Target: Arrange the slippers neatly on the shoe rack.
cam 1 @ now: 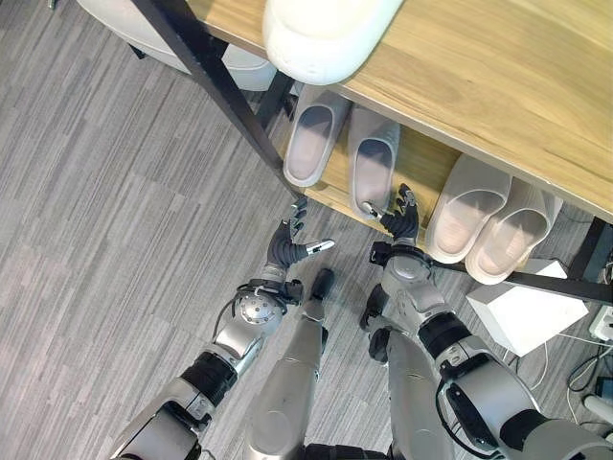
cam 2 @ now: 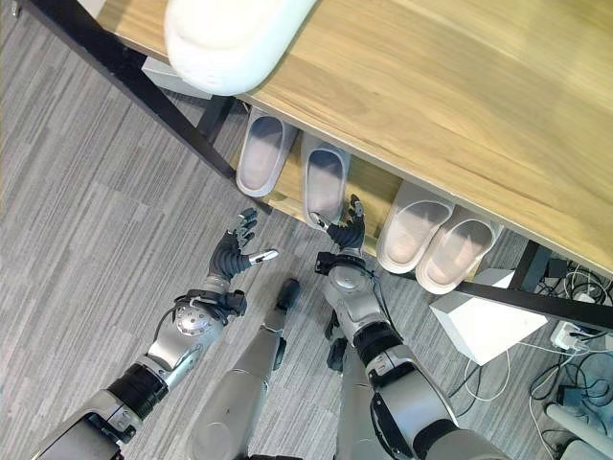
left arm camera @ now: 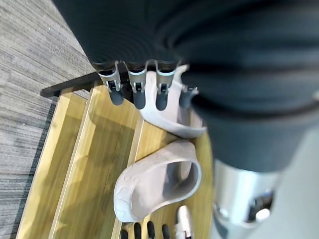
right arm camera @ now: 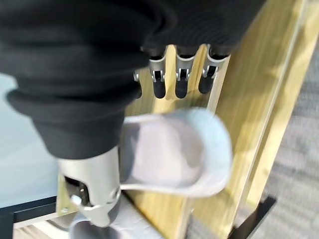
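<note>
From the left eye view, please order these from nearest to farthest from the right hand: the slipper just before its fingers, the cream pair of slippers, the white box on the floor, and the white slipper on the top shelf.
1. Slipper before the fingers of the right hand: lower shelf.
2. Cream pair: lower shelf, to the robot's right.
3. White box and white slipper on the top shelf: too close to call.

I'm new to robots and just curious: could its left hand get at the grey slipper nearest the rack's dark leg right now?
Probably yes. The left hand hovers open over the floor just in front of the lower shelf, and that slipper sits at the shelf's open front with nothing between them. The dark leg stands off to one side.
</note>
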